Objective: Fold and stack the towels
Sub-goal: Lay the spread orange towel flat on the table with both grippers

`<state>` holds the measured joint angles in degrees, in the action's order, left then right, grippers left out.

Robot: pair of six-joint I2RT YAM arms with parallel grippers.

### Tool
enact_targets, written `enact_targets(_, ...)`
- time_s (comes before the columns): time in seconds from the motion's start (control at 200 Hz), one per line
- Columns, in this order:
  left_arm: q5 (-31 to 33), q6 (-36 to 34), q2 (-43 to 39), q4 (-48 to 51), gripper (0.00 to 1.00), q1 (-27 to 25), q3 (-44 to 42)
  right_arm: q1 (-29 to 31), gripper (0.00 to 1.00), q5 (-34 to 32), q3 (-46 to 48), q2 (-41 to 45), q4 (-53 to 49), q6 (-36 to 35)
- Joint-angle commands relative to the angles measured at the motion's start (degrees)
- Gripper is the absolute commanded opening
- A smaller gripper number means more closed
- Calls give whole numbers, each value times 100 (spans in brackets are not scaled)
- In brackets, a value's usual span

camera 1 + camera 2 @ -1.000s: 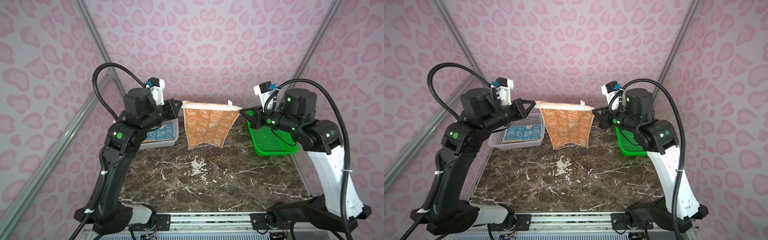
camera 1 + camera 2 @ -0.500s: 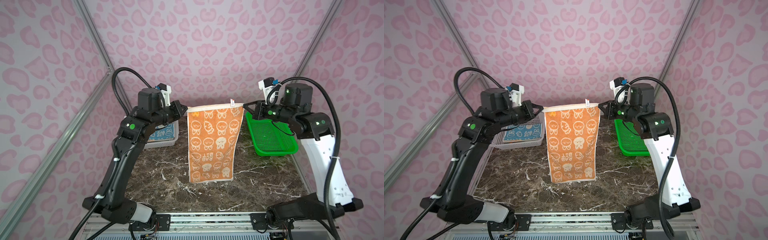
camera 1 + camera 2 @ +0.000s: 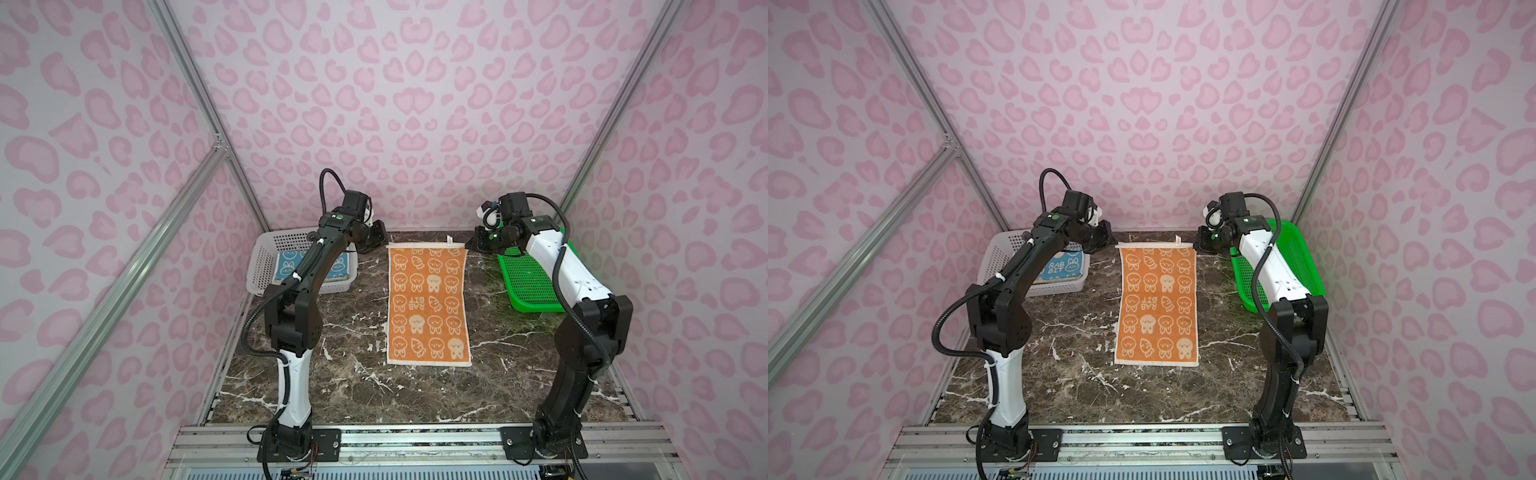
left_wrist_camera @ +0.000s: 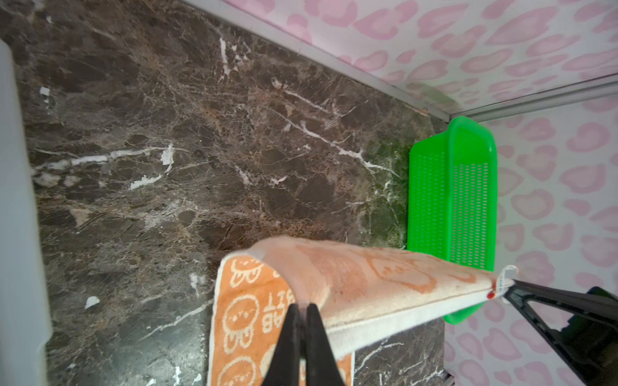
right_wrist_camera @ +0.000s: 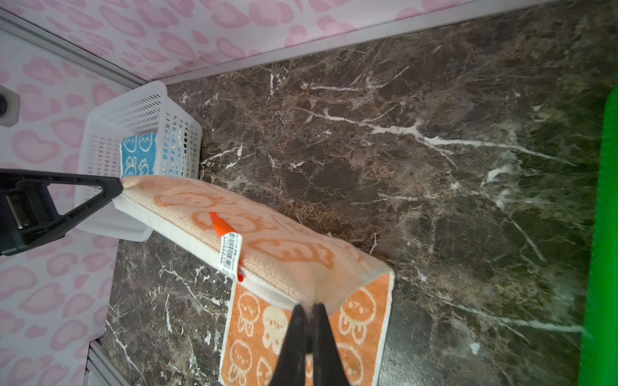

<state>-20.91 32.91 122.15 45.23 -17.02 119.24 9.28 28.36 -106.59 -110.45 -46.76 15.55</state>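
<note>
Orange towel (image 3: 428, 303): lay lengthwise on the marble table (image 3: 353, 390), beside the white basket (image 3: 259, 266); cream bunnies.
Far edge: raised; wrist views showed its pale underside and barcode tag (image 5: 230, 250).
Left gripper (image 4: 302, 305): pinched shut on the corner nearer the basket.
Right gripper (image 5: 310, 304): clamped on the farther corner.
Room: open marble beyond the towel's near edge.

Orange towel (image 3: 428, 303) with cream bunnies, teal towel (image 3: 286, 266), white basket (image 3: 266, 257), green basket (image 3: 528, 278)
</note>
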Motion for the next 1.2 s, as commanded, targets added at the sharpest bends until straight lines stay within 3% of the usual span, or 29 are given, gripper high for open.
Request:
enact_targets(0.0,425,-231,99,102,2,70,-165,-42,0,-386,-184,-285,-226,-176)
enact_targets(0.16,354,-214,-325,-221,2,46,-1066,54,0,-419,694,-43,43,-77)
enact_targets(0.335,445,-162,-1238,-697,2,-105,-2642,254,0,-560,2088,597,437,102)
enact_targets(0.535,697,-152,-2046,-946,2,-705,-4398,514,0,-599,3895,1211,878,345)
enact_targets(0.725,955,-128,-2079,-1086,2,-1177,-5366,667,0,-535,4963,1317,1327,547)
enact_targets(0.9,1000,-138,-1622,-1194,2,-1208,-5219,683,0,-480,5067,951,1594,689)
enact_targets(1.195,1177,-475,-452,-691,2,-797,-3411,444,0,-192,3646,-84,1453,783)
